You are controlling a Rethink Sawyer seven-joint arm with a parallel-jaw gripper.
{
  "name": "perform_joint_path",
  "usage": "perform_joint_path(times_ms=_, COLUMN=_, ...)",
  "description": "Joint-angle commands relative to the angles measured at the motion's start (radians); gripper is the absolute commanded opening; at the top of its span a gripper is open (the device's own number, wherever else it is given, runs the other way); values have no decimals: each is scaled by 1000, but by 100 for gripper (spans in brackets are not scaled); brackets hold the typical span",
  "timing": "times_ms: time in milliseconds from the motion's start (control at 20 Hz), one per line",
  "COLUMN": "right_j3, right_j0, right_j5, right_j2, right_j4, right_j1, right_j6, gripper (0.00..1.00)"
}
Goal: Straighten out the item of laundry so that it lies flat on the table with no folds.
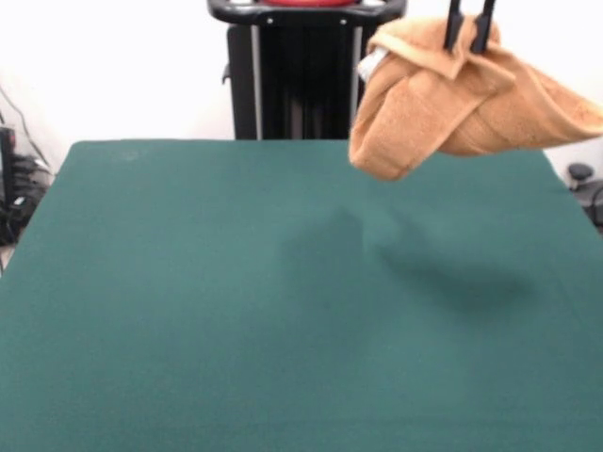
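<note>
The orange-tan terry towel [462,104] hangs bunched and folded in the air above the far right part of the green table [236,311], clear of the surface. Its small white tag [370,64] shows at the upper left of the bundle. My gripper [469,40] comes down from the top edge, its two thin black fingers [454,28] pinched on the towel's upper fold. One end of the cloth droops left and down, the other stretches toward the right edge of the picture. A soft shadow lies on the table beneath it.
The black pedestal [297,75] stands behind the table's far edge. Dark cables and gear [19,188] sit off the left side, and a dark object [582,179] off the right side.
</note>
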Motion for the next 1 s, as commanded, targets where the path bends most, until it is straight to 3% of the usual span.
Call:
perform_joint_path(times_ms=50, right_j3=172, right_j0=48, right_j5=58, right_j2=4, right_j4=45, right_j1=-14, right_j6=292, gripper=0)
perform_joint_path(times_ms=800, right_j3=147, right_j0=35, right_j5=48, right_j2=0, right_j4=16, right_j1=0, right_j6=238, gripper=0)
perform_joint_path(times_ms=1000, right_j3=140, right_j0=0, right_j5=6, right_j2=-2, right_j4=-35, right_j1=6, right_j6=155, gripper=0)
